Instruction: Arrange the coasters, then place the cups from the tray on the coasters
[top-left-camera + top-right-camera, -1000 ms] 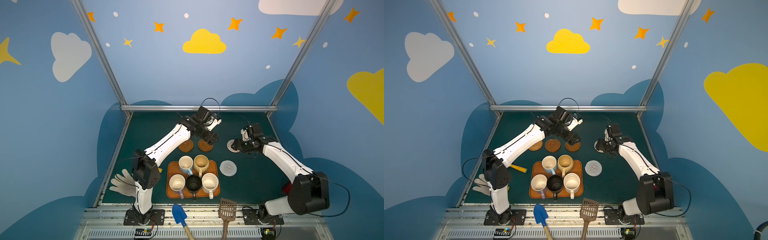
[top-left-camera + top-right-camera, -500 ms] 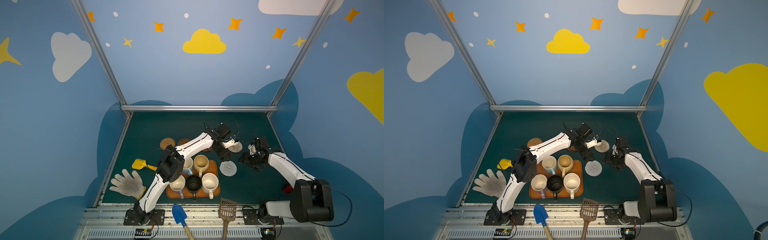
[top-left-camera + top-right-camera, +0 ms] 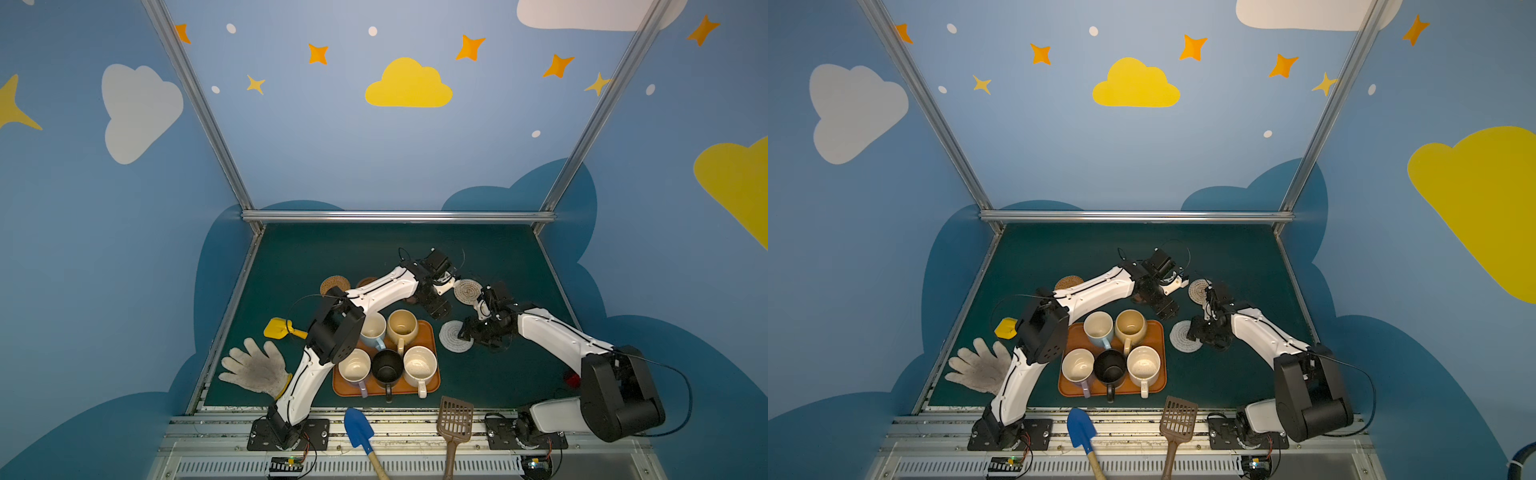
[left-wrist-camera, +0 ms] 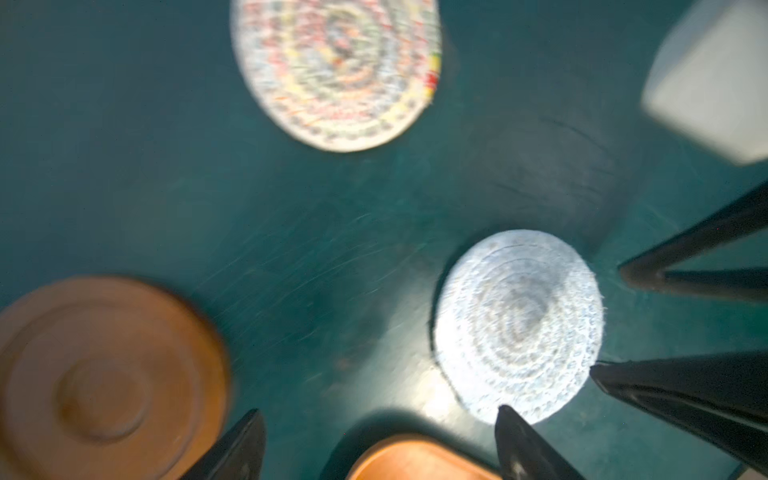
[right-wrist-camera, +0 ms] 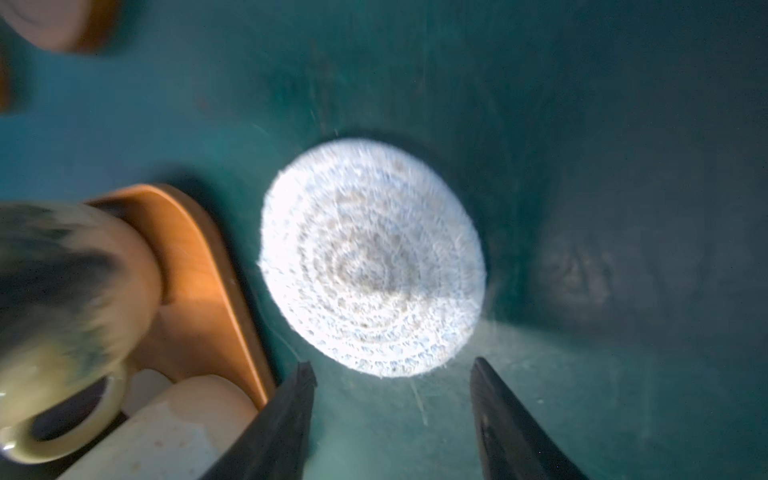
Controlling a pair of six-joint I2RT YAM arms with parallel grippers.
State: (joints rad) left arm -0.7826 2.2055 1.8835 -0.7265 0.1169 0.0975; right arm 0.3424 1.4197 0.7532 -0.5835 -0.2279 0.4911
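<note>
We found the grey-white coaster (image 5: 372, 257) flat on the mat, just beside the tray (image 5: 199, 257) and directly ahead of the right gripper (image 5: 390, 368), whose jaws stood apart and empty. Being round, it offered no long axis. The left gripper (image 4: 378, 415), wide and empty, hung close by; we judged the right arm nearer. The left arm largely hid the brown coasters (image 4: 104, 374) in both top views. Both wrist views were blurred.

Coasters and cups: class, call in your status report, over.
Left claw open, empty. Right claw open at grey-white coaster, not gripping. Five cups on tray. Both claws crowd that coaster.
</note>
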